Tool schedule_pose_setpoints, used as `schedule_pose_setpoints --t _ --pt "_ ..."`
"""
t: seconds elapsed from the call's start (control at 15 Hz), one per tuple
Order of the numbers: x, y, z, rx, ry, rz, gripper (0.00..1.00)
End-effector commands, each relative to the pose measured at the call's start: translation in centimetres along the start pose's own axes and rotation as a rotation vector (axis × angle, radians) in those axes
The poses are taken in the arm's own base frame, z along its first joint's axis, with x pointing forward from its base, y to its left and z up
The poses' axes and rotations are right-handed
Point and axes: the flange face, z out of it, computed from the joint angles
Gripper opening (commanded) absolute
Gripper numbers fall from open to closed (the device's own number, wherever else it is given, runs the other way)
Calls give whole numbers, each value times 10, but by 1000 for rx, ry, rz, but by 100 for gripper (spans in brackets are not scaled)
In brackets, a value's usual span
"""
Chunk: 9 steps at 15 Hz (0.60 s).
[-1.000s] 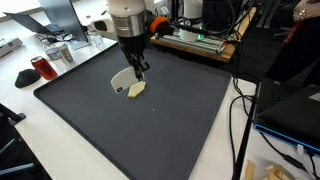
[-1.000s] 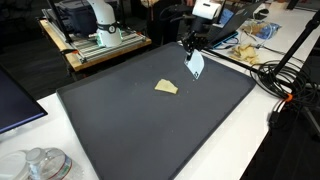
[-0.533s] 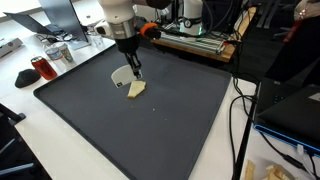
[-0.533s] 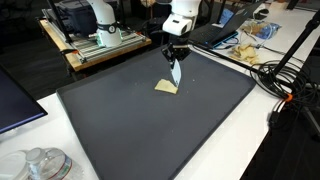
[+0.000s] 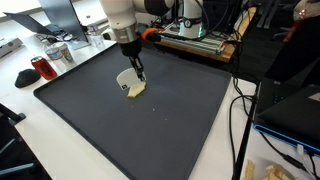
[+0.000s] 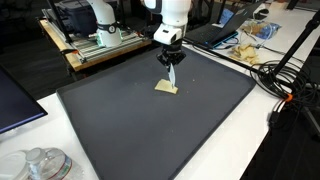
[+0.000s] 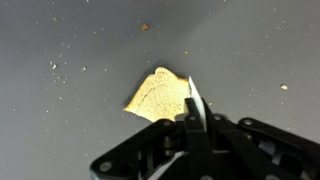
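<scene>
My jaws are clamped tight on a thin whitish blade (image 7: 195, 105), its tip at the edge of the yellow wedge (image 7: 157, 93) (bread or cheese, I can't tell), which lies just ahead of them, near the middle of the dark mat (image 5: 170, 130).

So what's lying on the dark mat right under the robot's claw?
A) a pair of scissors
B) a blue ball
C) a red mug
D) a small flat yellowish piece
D: the wrist view shows a small flat yellowish piece on the dark mat, just below the gripper, which is shut on a thin white blade.
</scene>
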Motion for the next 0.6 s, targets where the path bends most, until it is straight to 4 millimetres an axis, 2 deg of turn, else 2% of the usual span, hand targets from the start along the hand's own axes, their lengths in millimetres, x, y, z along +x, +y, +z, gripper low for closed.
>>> schedule_pose_setpoints --t 0.0,0.53 --pt "-5 6 8 18 18 0 1" --pt "-3 7 36 6 14 -13 1"
